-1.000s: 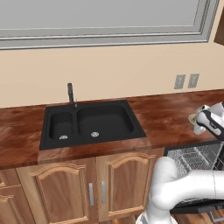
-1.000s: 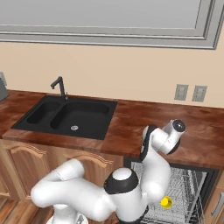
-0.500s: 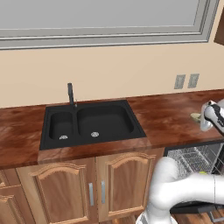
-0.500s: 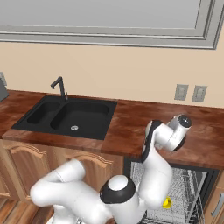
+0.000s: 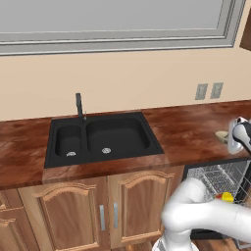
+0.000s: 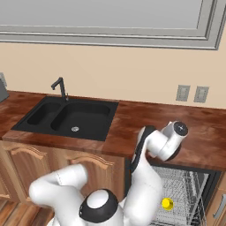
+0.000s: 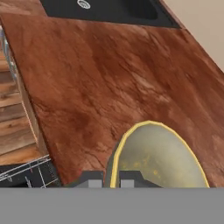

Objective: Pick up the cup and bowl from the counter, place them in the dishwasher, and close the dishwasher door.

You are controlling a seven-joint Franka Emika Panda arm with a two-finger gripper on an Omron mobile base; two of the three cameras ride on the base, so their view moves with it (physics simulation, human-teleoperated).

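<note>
Bowl [image 7: 159,157] hangs above the counter [image 7: 109,78], and my gripper [image 7: 110,180] pinches its rim between closed fingers. Such a thin hold may slip when I move, I think. Cup [image 6: 167,203] lies already in the dishwasher [image 6: 183,192].

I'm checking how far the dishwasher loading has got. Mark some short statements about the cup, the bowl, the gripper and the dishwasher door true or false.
1. The cup already sits in the dishwasher rack. True.
2. The bowl is in the sink. False: it is above the counter, at the gripper.
3. The gripper is shut on the bowl's rim. True: one finger each side of it, seen in the hand view.
4. The dishwasher door is closed. False: the wire rack is exposed.
5. The faucet stands behind the sink. True.
</note>
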